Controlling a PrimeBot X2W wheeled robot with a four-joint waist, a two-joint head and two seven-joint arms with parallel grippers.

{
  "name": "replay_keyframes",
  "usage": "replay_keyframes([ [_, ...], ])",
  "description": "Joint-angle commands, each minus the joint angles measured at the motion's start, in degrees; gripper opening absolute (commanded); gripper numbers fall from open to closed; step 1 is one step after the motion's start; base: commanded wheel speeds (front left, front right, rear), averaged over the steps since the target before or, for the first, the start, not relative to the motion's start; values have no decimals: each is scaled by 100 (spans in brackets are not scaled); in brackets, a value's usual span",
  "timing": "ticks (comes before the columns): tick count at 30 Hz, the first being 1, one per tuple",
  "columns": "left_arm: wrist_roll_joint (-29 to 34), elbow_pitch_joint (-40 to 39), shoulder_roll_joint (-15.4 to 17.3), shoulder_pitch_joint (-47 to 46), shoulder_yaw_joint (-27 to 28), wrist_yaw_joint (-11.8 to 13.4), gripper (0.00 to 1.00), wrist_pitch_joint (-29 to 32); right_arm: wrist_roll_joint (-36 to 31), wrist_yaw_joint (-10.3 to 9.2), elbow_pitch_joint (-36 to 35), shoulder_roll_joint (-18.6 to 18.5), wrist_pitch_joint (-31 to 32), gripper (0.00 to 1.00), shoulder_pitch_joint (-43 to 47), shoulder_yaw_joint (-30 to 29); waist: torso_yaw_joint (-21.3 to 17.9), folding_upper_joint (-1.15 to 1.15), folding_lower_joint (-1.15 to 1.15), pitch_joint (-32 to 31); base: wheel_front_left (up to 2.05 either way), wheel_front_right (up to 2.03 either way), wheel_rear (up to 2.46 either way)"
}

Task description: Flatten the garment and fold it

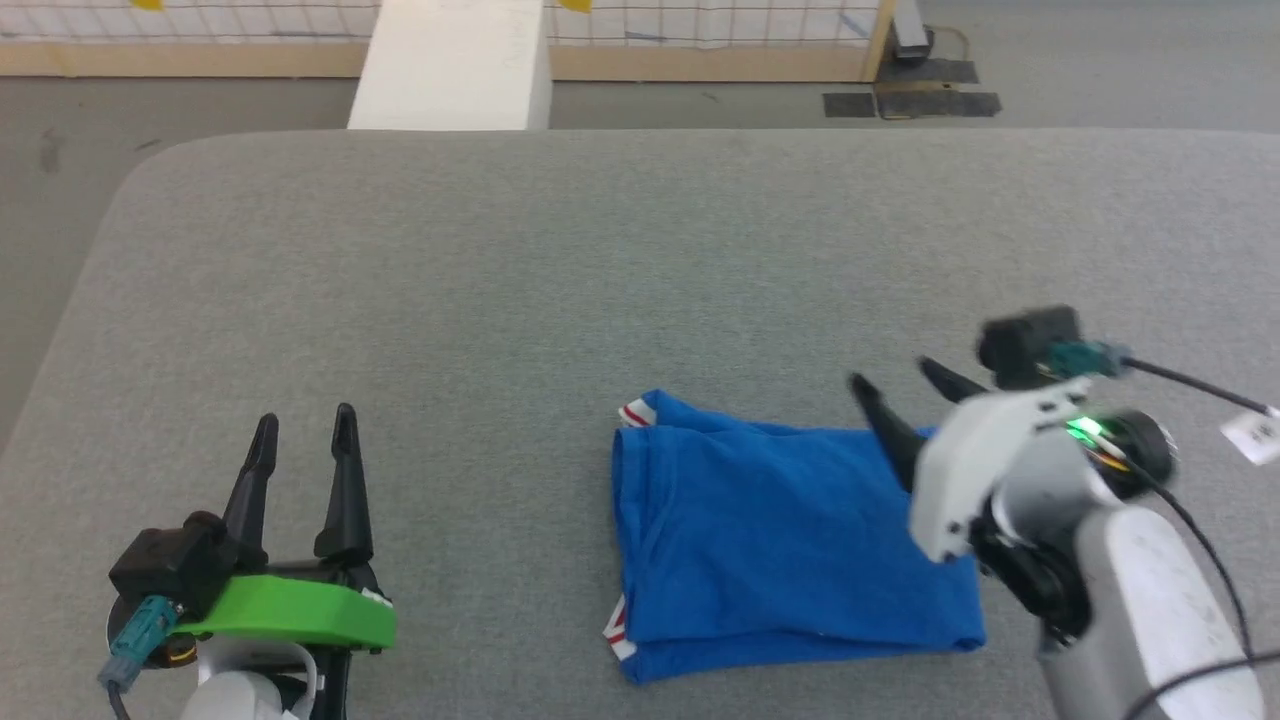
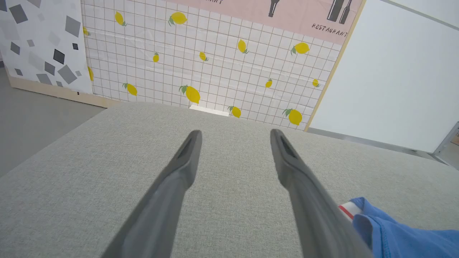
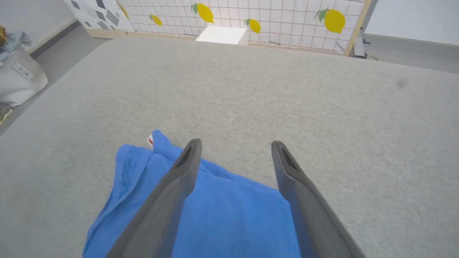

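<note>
T-shirt: the folded blue jersey T-shirt (image 1: 790, 540) lies on the grey fabric-covered tabletop (image 1: 500, 280), near its front edge and right of centre.
Left jaws: over bare tabletop, well apart from the T-shirt, on its left.
Right jaws: above the T-shirt's far right corner, both tips showing past its far edge.
Block: the white rectangular block (image 1: 450, 65) stands beyond the tabletop's far edge, left of centre.
Panel: the lemon-print grid wall panel (image 2: 215, 64) stands behind the block.
Mats: the black floor mats (image 1: 910, 100) lie beyond the far edge, to the right.
</note>
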Motion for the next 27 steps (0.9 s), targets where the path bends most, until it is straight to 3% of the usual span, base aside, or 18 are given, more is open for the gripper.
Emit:
replay_keyframes([
  [1, 64, -28, -45, 23, -2, -13, 100, -22, -131, -9, -47, -7, 29, 100, 182, -177, -85, 0, 0, 48, 0, 0, 0],
  [10, 161, -19, -76, -70, -62, -31, 100, -22, -881, -9, 79, 20, 703, 100, 863, -743, -4, 0, 0, 214, 0, 0, 0],
  [22, 146, 45, -85, -169, -112, -43, 100, -22, -1145, -9, 798, 103, 1282, 100, 822, -583, 181, 0, 0, 305, 0, 0, 0],
  [23, 142, 46, -84, -174, -114, -43, 100, -22, -1166, -9, 814, 88, 1286, 47, 795, -546, 185, 0, 0, 302, 0, 0, 0],
  [24, 139, 50, -82, -179, -119, -43, 100, -22, -1160, -9, 824, 54, 1266, 14, 754, -483, 191, 0, 0, 296, 0, 0, 0],
  [25, 137, 55, -78, -185, -124, -44, 100, -22, -1127, -9, 831, -2, 1257, 0, 714, -395, 193, 0, 0, 290, 0, 0, 0],
  [27, 133, 55, -69, -194, -128, -44, 100, -22, -1083, -9, 805, -164, 1257, 0, 620, -240, 182, 0, 0, 276, 0, 0, 0],
])
